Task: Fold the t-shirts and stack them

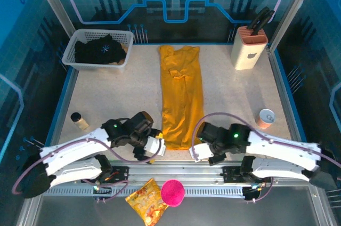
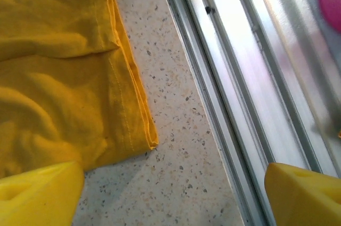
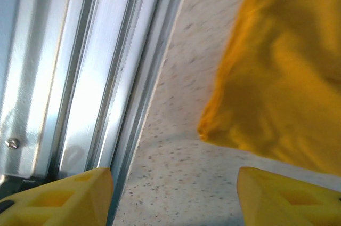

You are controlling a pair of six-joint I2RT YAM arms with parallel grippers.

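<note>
The mustard-orange t-shirt (image 1: 181,95) lies folded into a long narrow strip down the middle of the table, its hem at the near edge. A black t-shirt (image 1: 100,51) with a small white print sits in the white basket (image 1: 72,49) at the back left. My left gripper (image 1: 158,145) is open at the hem's left corner (image 2: 151,142), with bare table between its yellow fingers (image 2: 40,194). My right gripper (image 1: 195,153) is open at the hem's right corner (image 3: 205,130); nothing lies between its fingers (image 3: 290,196).
A knife block (image 1: 249,48) stands at the back right, a small can (image 1: 266,117) at the right, a small jar (image 1: 79,121) at the left. A snack bag (image 1: 146,208) and pink ball (image 1: 172,192) lie beyond the metal rail (image 1: 176,171) at the near edge.
</note>
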